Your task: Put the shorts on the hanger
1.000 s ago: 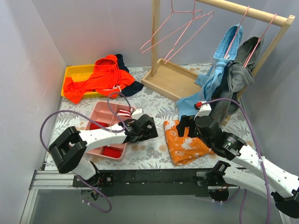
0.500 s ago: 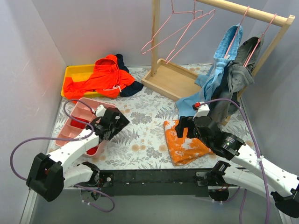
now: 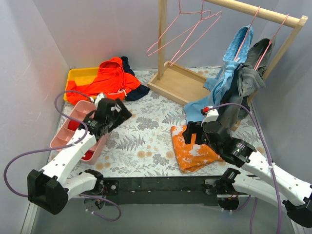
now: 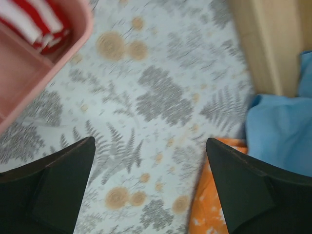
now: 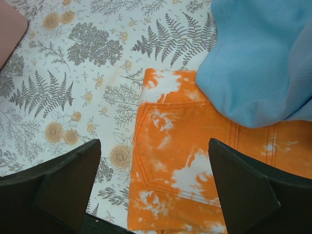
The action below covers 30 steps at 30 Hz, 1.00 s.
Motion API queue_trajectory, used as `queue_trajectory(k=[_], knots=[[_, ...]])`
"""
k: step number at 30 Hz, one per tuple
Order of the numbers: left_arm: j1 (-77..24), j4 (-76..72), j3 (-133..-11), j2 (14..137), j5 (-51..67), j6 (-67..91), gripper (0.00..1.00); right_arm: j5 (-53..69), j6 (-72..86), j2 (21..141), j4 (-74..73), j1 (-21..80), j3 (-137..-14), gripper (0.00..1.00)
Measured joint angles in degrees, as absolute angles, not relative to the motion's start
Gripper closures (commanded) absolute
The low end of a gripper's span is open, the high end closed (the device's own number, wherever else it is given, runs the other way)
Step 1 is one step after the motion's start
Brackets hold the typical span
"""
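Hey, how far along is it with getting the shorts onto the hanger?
Nothing looks done: the shorts lie flat on the table, and the hanger hangs bare on the rack. In hand, nothing: the left gripper and right gripper are both open and empty. Remaining: grasp the shorts, fetch the hanger, put them on.

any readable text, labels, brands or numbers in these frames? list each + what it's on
None readable in any view.
The hoodie, pink tray and blotched orange shorts: no lettering visible.
Red tab on the right arm: too small to tell if it carries text.
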<state>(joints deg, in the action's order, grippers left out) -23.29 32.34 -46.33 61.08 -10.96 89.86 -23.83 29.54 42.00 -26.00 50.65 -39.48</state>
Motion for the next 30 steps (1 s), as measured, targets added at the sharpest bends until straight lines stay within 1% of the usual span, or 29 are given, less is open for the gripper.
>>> queue_trajectory(k=[4, 7, 10, 11, 12, 14, 15, 16, 20, 25, 30], knots=[[-23.0, 32.6, -60.5, 66.5, -13.3, 86.7, 0.02, -23.8, 28.6, 42.4, -25.9, 50.7, -39.5, 0.01], [-20.8, 30.8, -71.5, 76.5, -16.7, 83.6, 0.02, -23.7, 28.0, 42.9, -26.0, 50.7, -39.6, 0.01], [-18.5, 29.6, -79.9, 88.2, -20.4, 80.0, 0.11, -23.3, 27.5, 43.0, -26.0, 50.7, -39.6, 0.01], [-17.8, 29.9, -82.7, 92.1, -21.3, 78.7, 0.18, -23.1, 27.3, 42.9, -26.0, 50.7, -39.7, 0.02], [-17.1, 29.6, -85.6, 96.7, -22.4, 77.5, 0.20, -22.9, 27.1, 42.9, -26.0, 50.7, -39.8, 0.02], [-16.0, 29.6, -88.8, 103.2, -23.8, 75.5, 0.22, -22.7, 26.9, 42.7, -26.0, 50.7, -40.0, 0.01], [-15.5, 29.7, -90.0, 106.3, -24.3, 74.6, 0.26, -22.6, 26.8, 42.5, -26.0, 50.7, -40.1, 0.01], [-15.1, 29.7, -90.8, 108.7, -24.8, 73.7, 0.28, -22.5, 26.8, 42.2, -26.0, 50.7, -40.1, 0.01], [-13.5, 29.9, -92.9, 115.1, -25.1, 71.1, 0.32, -21.8, 26.8, 41.3, -26.0, 50.7, -40.1, 0.01], [-12.4, 28.4, -94.9, 118.3, -25.0, 69.1, 0.37, -20.8, 26.8, 41.0, -26.0, 50.7, -40.1, 0.02], [-12.3, 26.5, -95.7, 118.3, -24.0, 68.3, 0.37, -20.4, 26.9, 40.9, -26.0, 50.7, -40.1, 0.02]])
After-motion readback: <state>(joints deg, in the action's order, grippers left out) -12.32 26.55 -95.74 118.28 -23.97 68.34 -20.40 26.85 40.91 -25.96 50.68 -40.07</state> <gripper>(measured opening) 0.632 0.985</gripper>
